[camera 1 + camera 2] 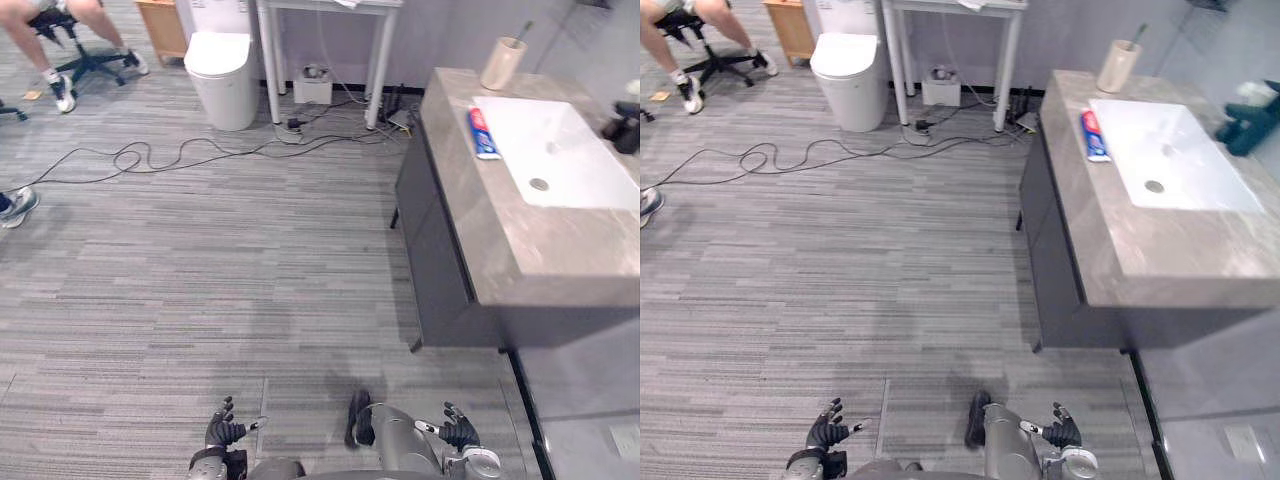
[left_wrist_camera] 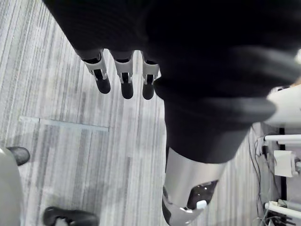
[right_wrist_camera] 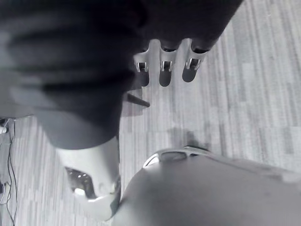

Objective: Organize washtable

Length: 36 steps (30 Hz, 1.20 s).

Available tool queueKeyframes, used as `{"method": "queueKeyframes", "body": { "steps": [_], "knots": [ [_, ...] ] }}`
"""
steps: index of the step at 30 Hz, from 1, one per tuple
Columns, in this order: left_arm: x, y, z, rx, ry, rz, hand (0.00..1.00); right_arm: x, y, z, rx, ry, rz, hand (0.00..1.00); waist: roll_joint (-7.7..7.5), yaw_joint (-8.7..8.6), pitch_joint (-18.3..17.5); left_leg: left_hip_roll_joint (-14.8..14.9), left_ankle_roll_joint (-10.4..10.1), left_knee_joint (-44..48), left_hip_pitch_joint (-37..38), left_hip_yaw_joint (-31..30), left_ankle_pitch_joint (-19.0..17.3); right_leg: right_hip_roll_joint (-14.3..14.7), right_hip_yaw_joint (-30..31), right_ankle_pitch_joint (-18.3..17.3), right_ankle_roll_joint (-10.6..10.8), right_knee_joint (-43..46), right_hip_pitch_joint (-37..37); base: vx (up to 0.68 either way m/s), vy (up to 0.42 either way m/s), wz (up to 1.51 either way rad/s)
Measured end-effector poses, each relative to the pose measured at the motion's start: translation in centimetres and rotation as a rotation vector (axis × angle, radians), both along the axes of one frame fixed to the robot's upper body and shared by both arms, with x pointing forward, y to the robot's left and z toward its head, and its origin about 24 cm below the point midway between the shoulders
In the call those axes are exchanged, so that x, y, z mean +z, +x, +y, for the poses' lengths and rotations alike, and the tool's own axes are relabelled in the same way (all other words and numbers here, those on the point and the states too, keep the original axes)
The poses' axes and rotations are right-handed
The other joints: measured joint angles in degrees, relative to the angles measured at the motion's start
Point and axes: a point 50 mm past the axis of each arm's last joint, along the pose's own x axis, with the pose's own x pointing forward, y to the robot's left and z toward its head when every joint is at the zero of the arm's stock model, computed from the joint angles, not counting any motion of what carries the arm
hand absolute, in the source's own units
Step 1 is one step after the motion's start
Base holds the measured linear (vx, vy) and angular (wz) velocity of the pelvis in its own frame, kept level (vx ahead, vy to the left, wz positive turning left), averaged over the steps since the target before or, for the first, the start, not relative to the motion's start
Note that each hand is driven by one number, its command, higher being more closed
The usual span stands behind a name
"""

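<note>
Floor and washtable, listed L to R:

1. Person (image 1: 60,35), far L corner, seated on office chair (image 1: 85,62); we see legs and shoes only.
2. Another shoe (image 1: 16,205) at L edge, on grey plank floor (image 1: 250,280).
3. Wooden cabinet (image 1: 160,28), by far wall.
4. Left hand (image 1: 225,432), low at near edge, over bare floor. Fingers (image 2: 124,77) straight and slightly spread, nothing in them.
5. White toilet (image 1: 220,75), lid down, just beside cabinet.
6. White table (image 1: 325,50), legs on floor; small white box (image 1: 313,88) under it.
7. Right hand (image 1: 458,430), low at near edge, near washtable's near corner, not touching it. Fingers (image 3: 164,70) straight, apart, holding nothing.
8. Washtable (image 1: 500,240): stone-look top on dark cabinet base, well apart from both hands.
9. Toothpaste tube (image 1: 484,133), flat on top, just beside basin's L rim.
10. Beige cup (image 1: 502,63), upright, far L corner of top; toothbrush (image 1: 524,30) stands in it, tilted.
11. White basin (image 1: 570,150), set in top.
12. Dark item (image 1: 626,125) at R edge past basin; we can't tell what it is.
</note>
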Motion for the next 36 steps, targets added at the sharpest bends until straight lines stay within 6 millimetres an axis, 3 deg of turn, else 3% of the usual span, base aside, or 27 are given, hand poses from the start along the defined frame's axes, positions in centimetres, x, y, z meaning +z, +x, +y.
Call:
{"method": "queueKeyframes", "body": {
  "steps": [1, 3, 4, 5, 7, 8, 11, 13, 14, 16, 17, 18, 19, 21, 22, 24, 26, 28, 31, 32, 33, 34, 36],
  "knots": [
    [0.0, 0.1, 0.0, -0.001, -0.002, -0.004, 0.00, 0.1, -0.1, 0.1, -0.011, 0.003, -0.010, 0.00, 0.92, -0.30, -0.27, 0.65, -1.73, 1.66, -0.08, -1.07, 0.45, -0.02, -1.01, 0.51, -1.38, 1.80, 0.12, 0.49, -0.146, 0.82],
    [0.1, 0.2, -0.1, 0.011, -0.014, -0.013, 0.00, 0.2, 0.1, 0.0, -0.023, 0.005, -0.022, 0.00, 1.54, -0.50, -0.04, 2.36, -4.73, 9.63, -2.72, -0.93, 1.81, 0.37, -2.08, -2.18, -3.66, 3.48, 1.48, 0.55, -0.201, 0.34],
    [0.0, 0.0, -0.1, 0.035, -0.023, -0.012, 0.00, 0.5, 0.1, -0.1, -0.025, 0.000, -0.037, 0.00, 2.26, -0.61, 0.35, 4.72, -7.94, 22.96, -7.08, -0.35, 4.06, 1.59, -2.38, -3.97, -4.42, 2.81, 4.63, 0.74, -0.255, -0.09],
    [0.0, -0.4, -0.1, 0.062, -0.030, -0.013, 0.00, 0.6, 0.2, -0.2, -0.024, -0.004, -0.048, 0.00, 2.90, -0.31, 0.48, 8.29, -8.93, 35.57, -11.33, 1.16, 5.12, 3.60, -2.06, -5.32, -5.06, 1.04, 8.74, 0.63, -0.176, -0.26],
    [0.2, -0.3, -0.2, 0.078, -0.035, -0.029, 0.00, 0.8, 0.5, 0.3, -0.032, 0.010, -0.070, 0.00, 2.43, 0.80, 0.66, 11.77, -7.98, 45.15, -14.32, 5.42, 4.47, 5.54, -0.14, -6.18, -6.16, -1.84, 15.00, 0.58, -0.115, -0.58],
    [0.5, 0.3, -0.4, 0.074, -0.039, -0.058, 0.00, 0.9, 0.8, 0.6, -0.042, 0.024, -0.087, 0.00, 1.50, 1.06, 0.64, 12.27, -6.38, 46.10, -16.72, 7.41, 3.55, 5.76, 1.73, -6.23, -6.18, -4.41, 18.30, 0.54, -0.090, -0.59],
    [0.8, 1.2, -0.7, 0.071, -0.044, -0.086, 0.00, 1.1, 1.3, 0.9, -0.054, 0.038, -0.113, 0.00, 0.61, 1.61, 0.98, 11.49, -3.50, 37.99, -23.58, 9.01, 1.87, 5.34, 6.49, -6.22, -6.12, -9.23, 23.59, 0.52, 0.007, -0.70],
    [0.8, 1.2, -0.8, 0.070, -0.050, -0.084, 0.00, 1.0, 1.2, 1.1, -0.073, 0.048, -0.108, 0.00, -0.04, 2.14, 1.27, 8.86, -3.76, 27.10, -25.31, 7.04, 2.09, 4.16, 9.23, -6.30, -5.95, -9.76, 24.95, 0.35, 0.172, -0.98],
    [0.8, 1.3, -1.0, 0.071, -0.055, -0.086, 0.00, 0.9, 1.1, 1.0, -0.091, 0.048, -0.107, 0.00, -0.76, 2.66, 1.20, 5.72, -4.58, 17.25, -26.55, 2.78, 3.41, 2.43, 12.50, -7.71, -3.53, -9.76, 25.75, 0.40, 0.277, -1.22],
    [0.7, 1.1, -1.5, 0.073, -0.067, -0.082, 0.00, 0.9, 0.8, 0.8, -0.091, 0.039, -0.100, 0.00, 0.20, 2.63, 0.77, 4.51, -5.12, 9.02, -27.23, -2.25, 6.45, 1.99, 15.72, -9.52, -0.55, -9.71, 26.10, 0.27, 0.271, -1.14],
    [0.4, 0.6, -1.8, 0.075, -0.076, -0.067, 0.00, 0.8, 0.3, 0.4, -0.089, 0.025, -0.084, 0.00, 1.06, 2.96, 0.21, 5.12, -5.37, 8.49, -27.22, -4.22, 9.87, 1.97, 18.29, -11.70, 1.11, -8.58, 26.21, 0.33, 0.428, -1.40],
    [0.3, 0.1, -1.8, 0.078, -0.077, -0.057, 0.00, 0.6, -0.4, 0.4, -0.093, 0.023, -0.067, 0.00, 0.94, 3.62, -1.21, 4.91, -4.39, 11.43, -26.81, -2.59, 12.28, 1.40, 21.21, -13.79, 2.44, -6.46, 25.96, 0.36, 0.434, -1.38],
    [0.4, 0.2, -1.8, 0.078, -0.076, -0.059, 0.00, 0.5, -0.8, 0.8, -0.095, 0.030, -0.062, 0.00, -0.02, 3.94, -1.77, 4.77, -3.95, 12.64, -26.51, -0.97, 12.57, 0.58, 22.35, -14.56, 3.23, -5.58, 25.92, 0.44, 0.499, -1.22],
    [0.6, 0.4, -0.8, 0.065, -0.045, -0.065, 0.00, 0.1, -2.1, 2.3, -0.083, 0.061, -0.029, 0.00, -3.75, 4.02, -3.29, 4.01, -1.59, 14.33, -24.16, 4.72, 9.58, -1.68, 24.46, -14.45, 3.79, 1.65, 22.62, 0.33, 0.355, -1.10],
    [0.7, 0.5, -0.6, 0.062, -0.039, -0.066, 0.00, 0.2, -2.0, 2.6, -0.072, 0.063, -0.032, 0.00, -4.15, 4.13, -3.19, 4.05, -1.20, 14.35, -23.09, 6.27, 9.19, -1.89, 24.72, -13.93, 4.53, 4.99, 20.83, 0.28, 0.313, -1.21],
    [0.6, 0.5, -0.6, 0.051, -0.038, -0.061, 0.00, 0.5, -1.4, 3.1, -0.053, 0.071, -0.060, 0.00, -4.46, 3.95, -2.71, 4.90, 1.34, 14.11, -17.41, 12.40, 6.80, -3.18, 22.82, -10.25, 7.14, 19.44, 14.00, 0.24, 0.266, -1.27],
    [0.7, 0.7, -1.0, 0.034, -0.040, -0.069, 0.00, 0.7, -1.0, 3.6, -0.043, 0.086, -0.076, 0.00, -4.21, 3.99, -2.55, 5.31, 1.47, 12.18, -12.84, 16.44, 5.64, -4.92, 15.48, -11.29, 6.28, 25.25, 10.28, 0.15, 0.168, -0.96],
    [1.1, 1.4, -1.2, 0.019, -0.040, -0.097, 0.00, 0.8, -0.4, 4.3, -0.029, 0.100, -0.093, 0.00, -4.00, 3.66, -2.57, 5.37, 0.94, 9.36, -9.93, 19.56, 4.98, -5.67, 7.34, -12.30, 5.06, 25.53, 7.27, 0.12, 0.106, -0.79],
    [1.0, 1.6, -1.2, 0.016, -0.041, -0.091, 0.00, 0.7, 0.5, 4.4, 0.000, 0.100, -0.093, 0.00, -3.39, 2.28, -2.59, 5.19, 0.01, 5.73, -6.80, 23.89, 5.27, -4.83, -6.17, -12.17, 4.10, 14.03, 5.87, 0.25, 0.049, -0.69],
    [0.8, 1.4, -1.1, 0.014, -0.040, -0.075, 0.00, 0.6, 0.8, 4.3, 0.004, 0.097, -0.084, 0.00, -3.36, 1.55, -2.67, 4.53, -0.62, 4.82, -6.32, 24.46, 5.62, -3.63, -9.07, -9.49, 1.51, 6.61, 6.07, 0.29, 0.005, -0.47],
    [0.8, 1.6, -1.0, 0.008, -0.037, -0.073, 0.00, 0.5, 0.7, 4.3, 0.004, 0.098, -0.079, 0.00, -3.63, 1.21, -2.83, 3.88, -0.85, 4.27, -6.09, 24.45, 5.72, -2.93, -8.57, -6.06, -0.44, 2.80, 6.33, 0.29, -0.036, -0.32],
    [0.5, 1.6, -1.3, 0.003, -0.044, -0.051, 0.00, 0.7, 1.2, 3.5, 0.003, 0.077, -0.094, 0.00, -2.15, 1.01, -2.20, 4.69, -1.79, 3.79, -4.87, 24.00, 5.49, -1.46, -8.76, -5.02, -4.52, 2.06, 7.79, 0.28, -0.040, -0.26],
    [0.4, 1.8, -2.0, -0.003, -0.065, -0.056, 0.00, 0.8, 1.3, 2.7, -0.021, 0.063, -0.099, 0.00, -0.25, 0.94, -1.46, 6.16, -3.50, 6.21, -4.13, 23.37, 6.45, -0.03, -8.36, -6.12, -4.42, 0.30, 10.14, 0.36, -0.091, -0.22]
  ]
}}
